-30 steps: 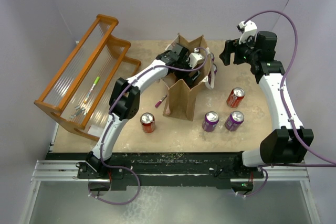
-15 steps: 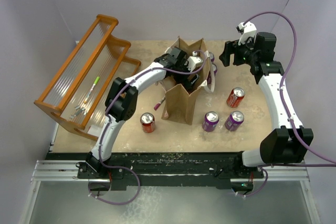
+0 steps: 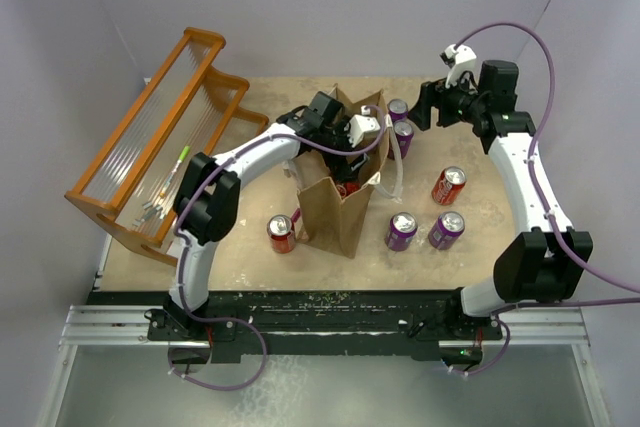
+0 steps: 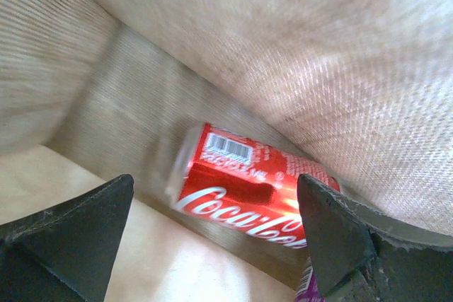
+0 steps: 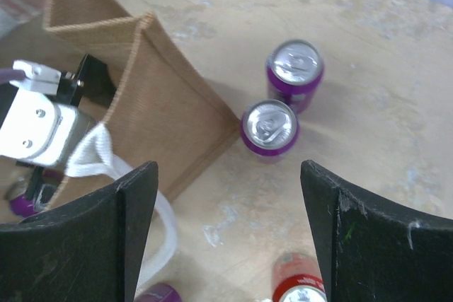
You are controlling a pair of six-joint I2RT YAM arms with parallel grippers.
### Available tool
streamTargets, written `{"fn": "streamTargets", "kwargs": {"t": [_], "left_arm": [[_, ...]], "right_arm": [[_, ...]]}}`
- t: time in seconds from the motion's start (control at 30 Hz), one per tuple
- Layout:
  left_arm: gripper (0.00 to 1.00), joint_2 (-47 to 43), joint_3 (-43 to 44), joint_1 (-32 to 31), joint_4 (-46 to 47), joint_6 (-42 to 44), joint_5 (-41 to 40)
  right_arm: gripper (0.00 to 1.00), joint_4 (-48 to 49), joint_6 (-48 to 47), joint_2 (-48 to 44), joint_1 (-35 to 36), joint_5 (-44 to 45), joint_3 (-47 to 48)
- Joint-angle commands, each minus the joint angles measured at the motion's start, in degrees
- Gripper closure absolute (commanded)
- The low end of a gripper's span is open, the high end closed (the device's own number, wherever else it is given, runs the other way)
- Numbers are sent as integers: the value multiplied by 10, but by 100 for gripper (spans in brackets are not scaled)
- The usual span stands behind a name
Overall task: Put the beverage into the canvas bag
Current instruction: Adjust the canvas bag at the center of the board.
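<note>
While left arm (image 3: 260, 152) overhangs bag (image 3: 325, 212), right arm (image 3: 525, 172) hovers.

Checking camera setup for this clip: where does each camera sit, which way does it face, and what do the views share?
Top external: above and behind the bases, looking down at the table; left arm, right arm, canvas bag, orange rack.
Left wrist: inside the bag, facing a red can lying on its side; open left pincer shows.
Right wrist: above two purple cans beside the bag, facing down; open right pincer shows.
Shared: top and right wrist both see bag and purple cans.
</note>
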Motion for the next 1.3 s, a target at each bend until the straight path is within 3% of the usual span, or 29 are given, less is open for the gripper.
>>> {"fn": "streamTargets", "kwargs": {"t": [0.0, 0.23, 0.37, 0.53, 0.67, 0.77, 0.9, 1.03, 1.17, 1.27], "left_arm": [[1, -61, 18, 16, 77, 33, 12], [1, -105, -35, 61, 129, 9, 88], [1, -112, -59, 68, 110, 66, 127], [1, -96, -55, 69, 55, 143, 152], [1, -71, -36, 68, -13, 203, 187], [1, -50, -20, 66, -45, 239, 197], [1, -21, -13, 50, -67, 271, 168], [1, 2, -11, 27, -10, 217, 98], [1, 22, -7, 11, -13, 200, 86], [1, 12, -51, 9, 6, 222, 84]], "right_arm": [[16, 10, -3, 6, 30, -83, 57], [16, -20, -8, 71, 80, -93, 124], [22, -43, -24, 110, 93, -90, 144], [36, -132, -89, 133, 99, -69, 151], [52, -158, -154, 107, 99, -35, 84], [59, -151, -184, 78, 99, -7, 36], [64, -131, -209, 49, 99, 17, -33], [66, -114, -219, 37, 99, 21, -74], [67, -94, -223, 37, 99, 12, -92], [68, -63, -227, 37, 99, 0, -107]]}}
